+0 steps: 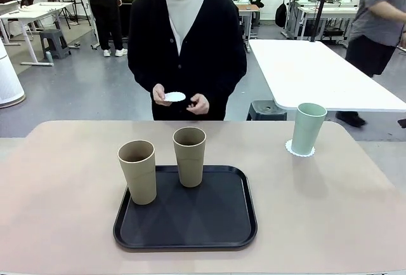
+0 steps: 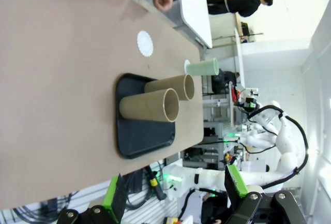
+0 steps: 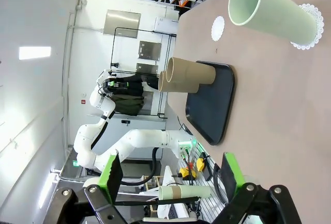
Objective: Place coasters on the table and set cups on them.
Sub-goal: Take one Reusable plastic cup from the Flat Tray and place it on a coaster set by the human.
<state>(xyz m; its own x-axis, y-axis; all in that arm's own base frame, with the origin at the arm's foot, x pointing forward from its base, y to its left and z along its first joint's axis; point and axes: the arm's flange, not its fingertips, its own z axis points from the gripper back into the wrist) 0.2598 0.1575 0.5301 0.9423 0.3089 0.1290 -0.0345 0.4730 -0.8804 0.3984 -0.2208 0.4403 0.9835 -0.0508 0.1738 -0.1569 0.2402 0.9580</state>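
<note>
- Now hovering with jaws spread, gripping nothing: left gripper [image 2: 176,190], right gripper [image 3: 170,175].
- Standing upright ahead on the tray [image 1: 209,221]: two tan cups [image 1: 137,172], likely nearer the left gripper.
- Lying beyond them toward the table's [image 1: 317,211] far edge: a bare coaster [image 2: 146,43].

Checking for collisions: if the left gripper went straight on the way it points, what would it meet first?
Probably the nearer tan cup on the black tray, which sits dead ahead of the left gripper, though depth is unclear.
</note>
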